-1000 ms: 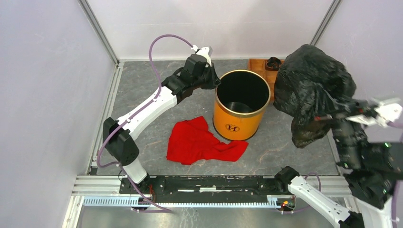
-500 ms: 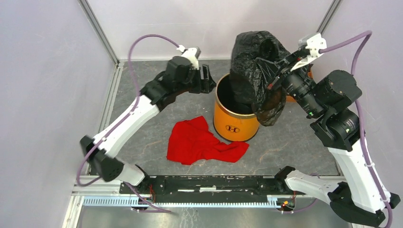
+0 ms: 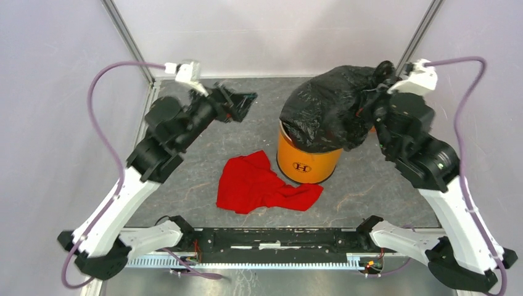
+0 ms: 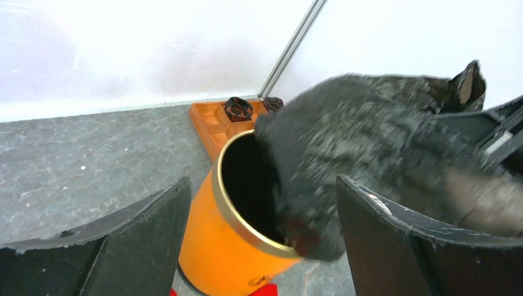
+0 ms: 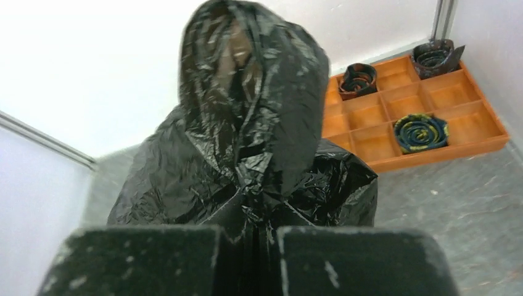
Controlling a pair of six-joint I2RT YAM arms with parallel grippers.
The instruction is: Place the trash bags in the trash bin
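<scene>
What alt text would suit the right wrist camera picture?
A crinkled glossy black trash bag fills the frame, pinched between shut jaws at the bottom. Behind it, an orange compartment tray holds three rolled bundles.

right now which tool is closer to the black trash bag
Right. The right tool is shut on the black trash bag, holding it over the trash bin. The left tool is open, off to the bin's left, touching neither.

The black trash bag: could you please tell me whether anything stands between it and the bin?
Nothing visible does. The trash bag, clamped in the right gripper, dips into the trash bin; the open left gripper is apart.
</scene>
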